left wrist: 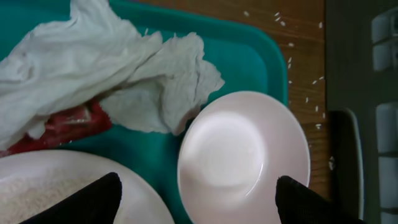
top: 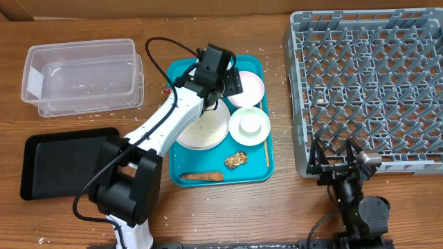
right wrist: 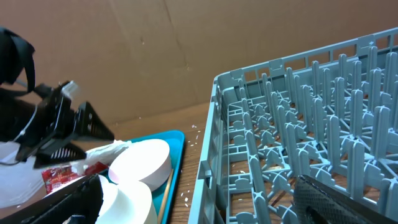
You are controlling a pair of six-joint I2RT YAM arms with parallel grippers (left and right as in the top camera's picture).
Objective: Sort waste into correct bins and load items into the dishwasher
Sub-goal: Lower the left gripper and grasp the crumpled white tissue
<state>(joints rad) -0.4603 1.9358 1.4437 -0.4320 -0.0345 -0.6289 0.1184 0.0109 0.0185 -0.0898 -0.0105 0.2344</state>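
My left gripper [left wrist: 199, 208] is open and hovers low over the teal tray [top: 255, 173], one jaw over a white bowl's edge and the other over a large plate. Just beyond lie the crumpled white napkin [left wrist: 106, 62] and the red wrapper [left wrist: 68, 124]. The large plate [top: 204, 128], dusted with rice, is at the gripper's left. A second bowl with a small cup [top: 249, 124], a brown food lump [top: 236, 160], a sausage-like stick [top: 201, 176] and a thin wooden stick [top: 266, 149] share the tray. My right gripper [top: 336, 162] is open and empty at the front edge of the grey dish rack [top: 367, 76].
A clear plastic tub [top: 79, 72] stands at the back left, with a shallow black tray [top: 55, 162] in front of it. Rice grains are scattered on the wood between the teal tray and the rack. The left arm hides the napkin from overhead.
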